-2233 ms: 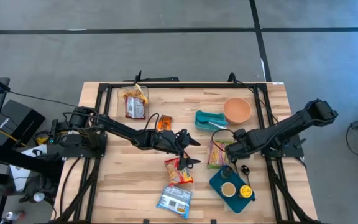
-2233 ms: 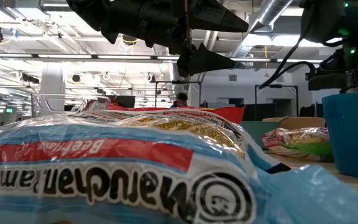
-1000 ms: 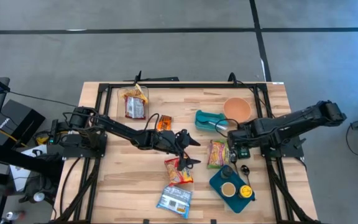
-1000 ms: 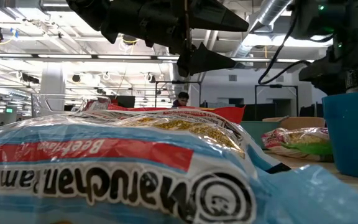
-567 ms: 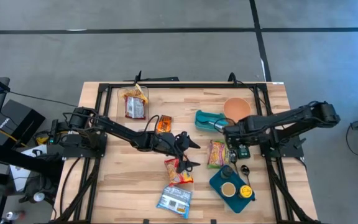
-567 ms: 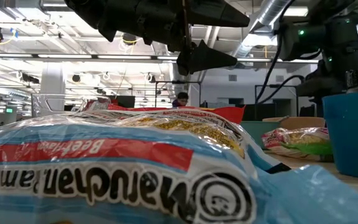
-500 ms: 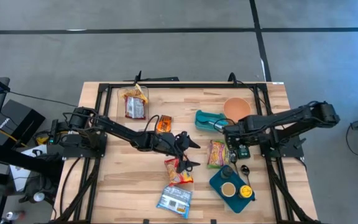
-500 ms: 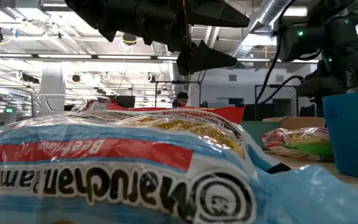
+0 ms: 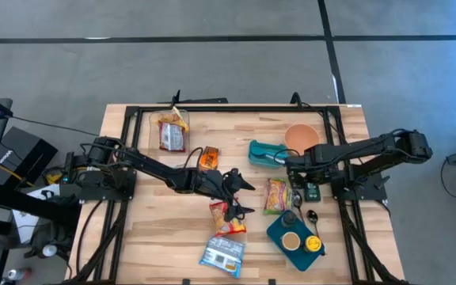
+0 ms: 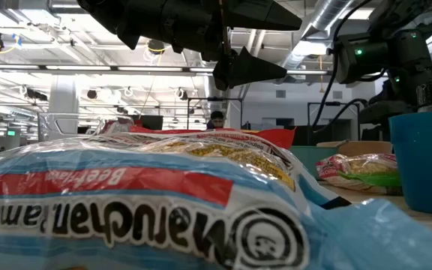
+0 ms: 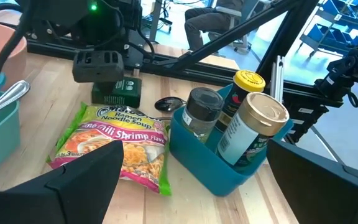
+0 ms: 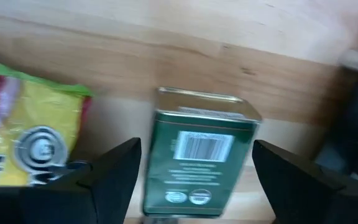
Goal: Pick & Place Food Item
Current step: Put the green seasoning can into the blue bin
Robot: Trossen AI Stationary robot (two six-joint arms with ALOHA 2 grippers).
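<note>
R gripper [image 12: 194, 180] open, hovering over green tin [image 12: 199, 155] – stiff, slick metal, prob light; pinch its 2 long sides. L gripper [image 9: 240, 196] open, empty – above red noodle pack [image 9: 226, 218].

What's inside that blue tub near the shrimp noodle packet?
The blue tub holds three upright containers: a clear jar with a dark lid, a gold-lidded jar and a yellow-capped bottle behind them. Their lower halves and the tub's floor are hidden by its wall.

Both grippers [image 9: 239, 195] [image 9: 294, 176] spread wide
</note>
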